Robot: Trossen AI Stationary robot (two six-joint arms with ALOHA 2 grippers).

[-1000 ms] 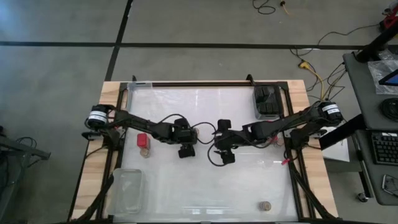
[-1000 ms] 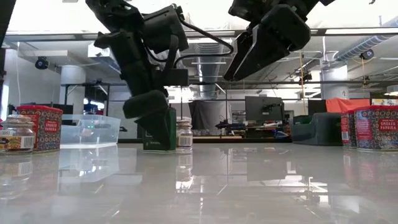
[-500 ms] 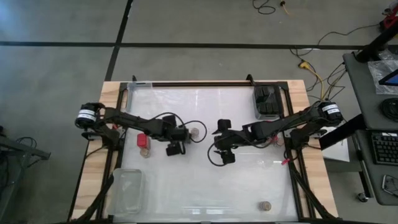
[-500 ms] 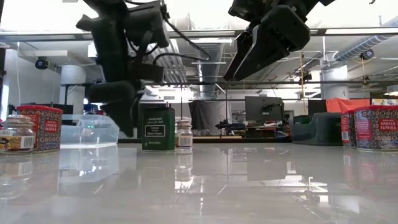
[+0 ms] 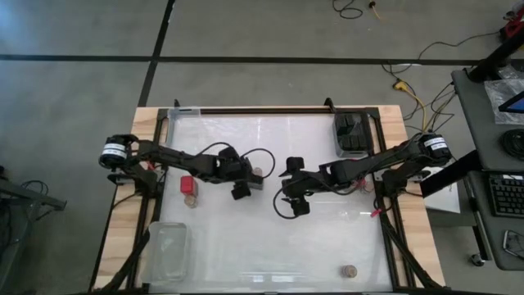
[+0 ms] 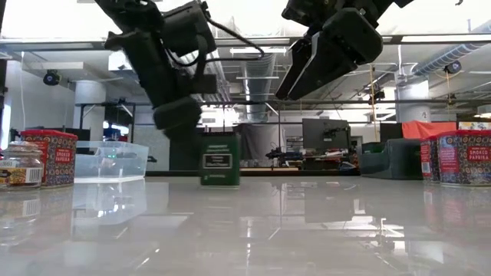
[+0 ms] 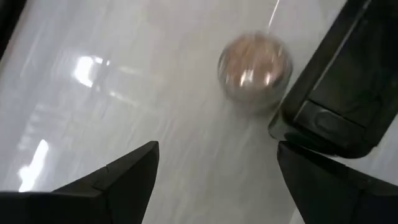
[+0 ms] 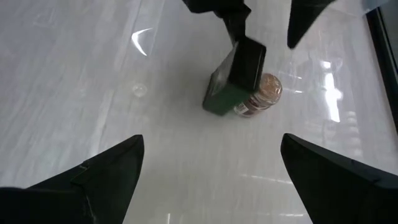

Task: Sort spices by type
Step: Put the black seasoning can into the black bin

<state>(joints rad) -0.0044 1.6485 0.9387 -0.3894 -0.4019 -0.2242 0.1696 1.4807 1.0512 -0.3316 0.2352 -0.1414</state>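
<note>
A glossy white table top (image 5: 270, 238) sits on a wooden base (image 5: 123, 221) with a black frame. A clear plastic tray (image 5: 169, 251) rests near its front left corner; in the low view another tray (image 6: 111, 159) stands far left. Beyond the table lies a grey floor (image 5: 246, 29) crossed by dark lines, with loose cables (image 5: 413, 90) at right. A desk with a keyboard (image 5: 506, 195) stands beside the table's right edge.
</note>
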